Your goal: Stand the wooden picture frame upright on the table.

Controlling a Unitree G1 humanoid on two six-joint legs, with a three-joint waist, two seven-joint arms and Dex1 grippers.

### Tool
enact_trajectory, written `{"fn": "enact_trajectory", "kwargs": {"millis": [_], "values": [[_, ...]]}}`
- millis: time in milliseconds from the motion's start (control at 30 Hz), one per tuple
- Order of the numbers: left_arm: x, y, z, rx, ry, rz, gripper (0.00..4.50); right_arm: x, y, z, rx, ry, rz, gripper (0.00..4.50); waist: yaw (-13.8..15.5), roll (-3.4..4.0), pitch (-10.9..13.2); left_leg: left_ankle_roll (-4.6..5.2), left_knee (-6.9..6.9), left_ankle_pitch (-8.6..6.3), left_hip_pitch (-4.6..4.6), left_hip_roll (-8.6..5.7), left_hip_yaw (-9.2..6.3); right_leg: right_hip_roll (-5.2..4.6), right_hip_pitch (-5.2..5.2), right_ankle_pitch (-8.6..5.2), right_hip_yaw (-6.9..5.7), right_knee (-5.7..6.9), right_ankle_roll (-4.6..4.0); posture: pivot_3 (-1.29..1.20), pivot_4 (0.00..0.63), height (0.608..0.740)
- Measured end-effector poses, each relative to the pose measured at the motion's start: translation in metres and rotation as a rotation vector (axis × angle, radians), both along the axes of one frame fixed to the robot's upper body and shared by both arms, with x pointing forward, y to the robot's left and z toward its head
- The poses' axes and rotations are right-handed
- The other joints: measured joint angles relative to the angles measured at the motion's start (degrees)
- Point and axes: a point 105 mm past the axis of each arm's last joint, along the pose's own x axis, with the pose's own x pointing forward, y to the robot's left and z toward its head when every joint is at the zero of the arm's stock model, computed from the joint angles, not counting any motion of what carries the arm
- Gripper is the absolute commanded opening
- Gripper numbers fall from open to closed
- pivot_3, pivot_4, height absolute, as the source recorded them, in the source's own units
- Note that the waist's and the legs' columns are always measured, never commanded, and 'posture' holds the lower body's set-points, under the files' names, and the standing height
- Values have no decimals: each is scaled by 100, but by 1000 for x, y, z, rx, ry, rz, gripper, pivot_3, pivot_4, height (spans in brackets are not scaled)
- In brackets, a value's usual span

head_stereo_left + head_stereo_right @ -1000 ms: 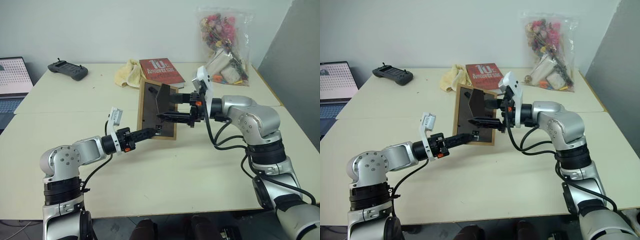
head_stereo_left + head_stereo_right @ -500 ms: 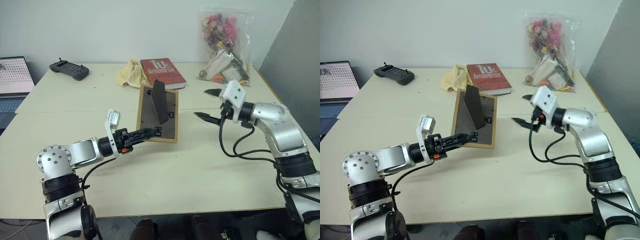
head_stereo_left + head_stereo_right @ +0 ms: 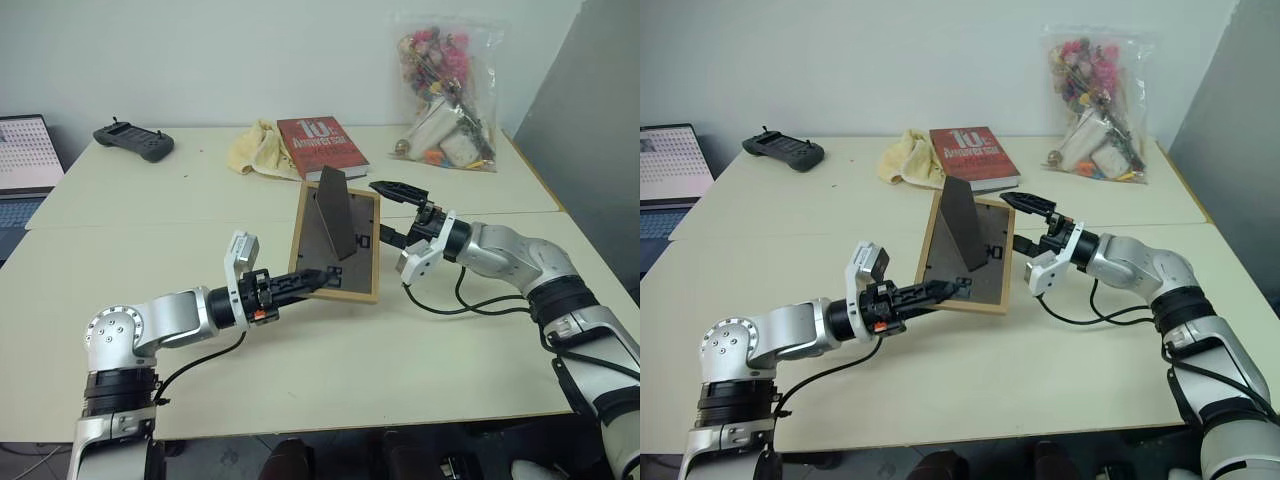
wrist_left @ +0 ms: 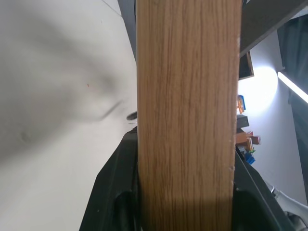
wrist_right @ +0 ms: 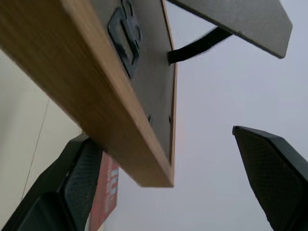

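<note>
wooden picture frame (image 3: 338, 243): picture centre, back and stand showing
left gripper (image 3: 318, 280): clamped on frame's lower edge
right gripper (image 3: 390, 211): wide open beside frame, holding nothing
left wrist view: wood-grain edge between fingers (image 4: 111, 183)

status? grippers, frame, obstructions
Left gripper shut on wooden picture frame's lower edge. Right gripper open beside its right edge. Frame tilted, stand out. Nothing blocking.
</note>
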Motion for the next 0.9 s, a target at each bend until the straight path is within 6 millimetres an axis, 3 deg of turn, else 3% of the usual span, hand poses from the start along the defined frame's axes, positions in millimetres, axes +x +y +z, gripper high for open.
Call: {"fn": "enact_trajectory", "kwargs": {"millis": [133,267,400,467,667,800,900], "values": [[-5,-5,1,-10,-12,-30,1319,-7,14,-1,-18,-21,86,3457,0,0,0,0,0,0,2,0,-2,0,4,0,-2,2,0,0,150,740],[-6,-4,5,-20,-25,-31,1319,-6,12,-3,-14,-21,90,2414,-9,0,0,0,0,0,2,0,0,0,4,0,-1,1,0,0,150,740],[-8,-7,6,-45,-25,-31,1319,-6,9,-3,-7,-20,96,1682,-31,0,0,1,0,0,2,3,1,1,4,0,-1,2,0,0,150,740],[-8,-8,5,-52,-19,-32,2003,-6,9,-3,-19,-27,99,1599,-33,0,0,1,0,0,3,3,1,2,4,0,-1,2,0,0,150,740],[-5,-2,13,-10,-67,3,3159,-6,1,-8,-50,7,91,1331,-34,-2,1,2,-1,0,2,3,0,2,6,0,-3,1,0,0,150,740],[7,22,24,-12,-98,120,3993,-6,-5,-8,-21,82,94,1329,-48,-2,1,3,-1,-1,4,4,1,2,6,0,-2,0,-1,0,150,740],[10,48,26,83,-122,254,4500,4,-2,-14,37,248,51,1325,-82,-20,4,4,-1,-1,18,16,2,7,22,0,-3,-6,-4,0,150,740]]}}
